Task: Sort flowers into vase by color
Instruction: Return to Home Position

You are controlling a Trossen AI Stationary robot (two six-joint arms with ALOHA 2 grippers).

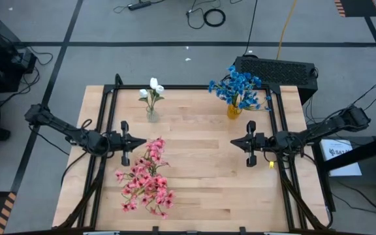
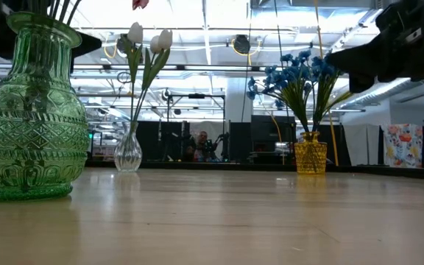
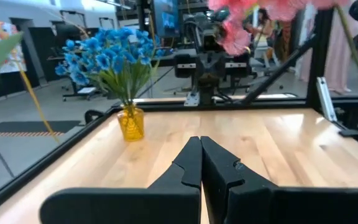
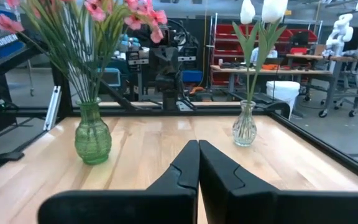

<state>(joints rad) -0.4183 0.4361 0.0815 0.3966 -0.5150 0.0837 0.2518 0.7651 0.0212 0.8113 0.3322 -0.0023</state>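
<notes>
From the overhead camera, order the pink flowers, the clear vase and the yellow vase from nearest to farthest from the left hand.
1. The pink flowers, just beside the left hand.
2. The clear vase, back left.
3. The yellow vase, back right, farthest.

Pale wooden worktop point(image 1: 201, 196) fills the middle, edged along the back by a black metal frame point(image 1: 194, 87). Just behind its far right corner sits a black ventilated box point(image 1: 276, 68). Out on the grey floor point(image 1: 142, 59) there's a coiled black cable point(image 1: 214, 17), and a yellow cable point(image 1: 284, 29) runs towards that box. Off the right edge lies a white labelled carton point(image 1: 339, 151). Across the room hangs a colourful patterned poster point(image 2: 405, 145), and farther off stand red shelving point(image 4: 297, 38) and a white bucket point(image 4: 283, 91)
</notes>
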